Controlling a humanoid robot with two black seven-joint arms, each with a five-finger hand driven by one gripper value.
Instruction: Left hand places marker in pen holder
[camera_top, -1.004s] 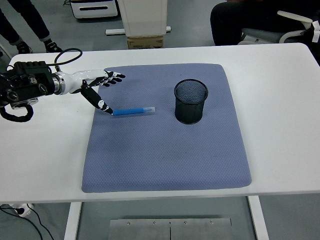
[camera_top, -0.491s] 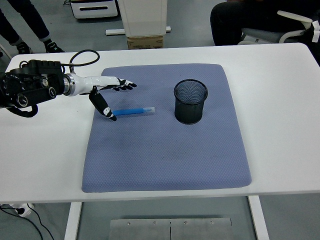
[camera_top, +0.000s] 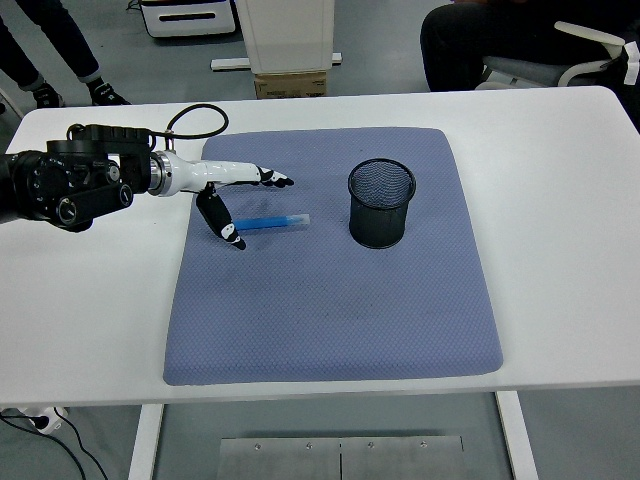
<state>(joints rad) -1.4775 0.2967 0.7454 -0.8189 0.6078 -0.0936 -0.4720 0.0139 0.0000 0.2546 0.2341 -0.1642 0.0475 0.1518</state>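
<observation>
A blue marker (camera_top: 271, 221) lies flat on the purple-grey mat (camera_top: 330, 300), pointing left to right. To its right stands the black mesh pen holder (camera_top: 381, 203), upright and with nothing visible inside. My left hand (camera_top: 240, 195) reaches in from the left over the mat's upper left part. Its fingers (camera_top: 270, 179) stretch out just above the marker and the thumb (camera_top: 222, 222) hangs down by the marker's left end. The hand is open and holds nothing. The right arm is out of view.
The mat covers the middle of the white table (camera_top: 560, 200). A black cable (camera_top: 195, 112) loops over my left forearm. A seated person (camera_top: 500, 40) shows at the top right, another person's legs (camera_top: 50, 50) at the top left.
My left arm has moved right, bringing the open hand a little further over the marker's left end. The marker and pen holder have not moved.
</observation>
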